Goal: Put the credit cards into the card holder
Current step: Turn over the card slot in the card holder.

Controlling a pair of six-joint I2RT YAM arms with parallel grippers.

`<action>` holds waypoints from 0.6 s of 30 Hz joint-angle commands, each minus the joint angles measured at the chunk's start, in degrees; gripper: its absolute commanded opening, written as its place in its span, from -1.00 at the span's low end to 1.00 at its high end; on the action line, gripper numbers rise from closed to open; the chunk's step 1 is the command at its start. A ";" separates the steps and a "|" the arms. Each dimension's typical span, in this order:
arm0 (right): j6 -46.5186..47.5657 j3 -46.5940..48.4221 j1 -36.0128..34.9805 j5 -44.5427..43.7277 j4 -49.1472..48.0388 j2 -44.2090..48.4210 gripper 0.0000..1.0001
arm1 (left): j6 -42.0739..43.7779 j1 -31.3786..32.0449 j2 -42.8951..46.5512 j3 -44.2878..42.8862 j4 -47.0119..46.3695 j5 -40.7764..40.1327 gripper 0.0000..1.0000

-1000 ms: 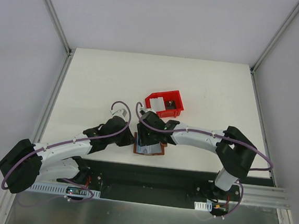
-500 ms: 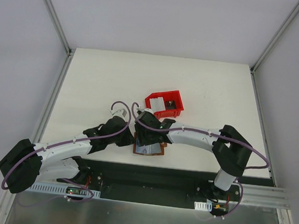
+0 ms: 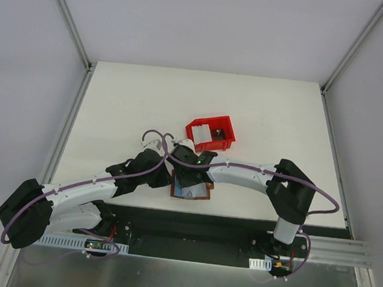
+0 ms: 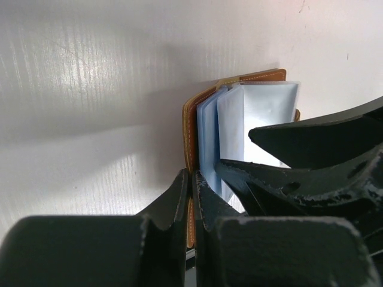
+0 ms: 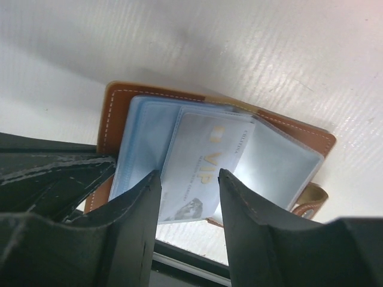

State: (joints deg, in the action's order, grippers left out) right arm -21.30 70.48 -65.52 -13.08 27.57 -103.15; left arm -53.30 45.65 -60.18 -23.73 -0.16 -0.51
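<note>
The brown card holder (image 3: pixel 200 195) lies open near the table's front edge, its pale blue sleeves facing up. My left gripper (image 4: pixel 192 179) is shut on the edge of the holder's brown cover (image 4: pixel 190 119). In the top view it (image 3: pixel 169 179) sits at the holder's left side. My right gripper (image 5: pixel 188 179) is open, directly above the holder (image 5: pixel 119 95). A pale credit card marked VIP (image 5: pixel 203 161) lies on the sleeves between and beyond its fingers, its near end close to the holder's edge. The right fingers (image 4: pixel 311 143) also show in the left wrist view.
A red plastic bin (image 3: pixel 226 132) stands just behind the holder, with a whitish card-like piece (image 3: pixel 206 133) inside. The table's front edge and black base rail (image 3: pixel 191 225) lie right below the holder. Both arms crowd together over the holder.
The right arm has shifted slightly left, turning its gripper over the holder. The left arm and the holder have stayed put.
</note>
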 commanded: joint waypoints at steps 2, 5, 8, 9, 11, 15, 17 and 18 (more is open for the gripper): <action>0.38 2.38 -0.40 -4.67 4.86 1.11 -0.10 | -0.05 -0.38 1.38 -0.18 -1.15 -0.28 -1.00; 0.38 2.21 -0.31 -5.72 5.21 2.08 -0.10 | -0.05 -0.39 1.38 -0.09 -1.15 -0.28 -1.00; 0.47 2.47 -0.31 -6.17 6.00 2.69 -0.10 | -0.05 -0.38 1.65 0.08 -1.15 -0.45 -1.00; 0.38 2.38 -0.31 -6.17 6.09 3.04 -0.11 | -0.14 -0.38 1.73 0.26 -1.15 -0.54 -1.00; 0.21 2.03 -0.23 -6.52 6.18 3.83 -0.13 | -0.14 -0.47 1.82 0.43 -1.15 -0.63 -1.00; 0.12 1.24 -0.23 -7.04 6.27 5.59 -0.16 | -0.49 -0.38 1.74 0.70 -1.15 -0.89 -1.00; 0.03 0.80 -0.05 -6.96 6.27 6.29 -0.17 | -0.75 -0.39 1.74 0.79 -1.15 -1.07 -1.00; -0.06 0.45 0.04 -6.70 6.27 6.47 -0.17 | -0.84 -0.38 1.65 0.87 -1.15 -1.07 -1.00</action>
State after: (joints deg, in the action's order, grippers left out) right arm -21.37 71.09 -65.67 -17.65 31.24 -100.27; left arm -53.41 45.65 -59.57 -23.46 -1.04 -0.54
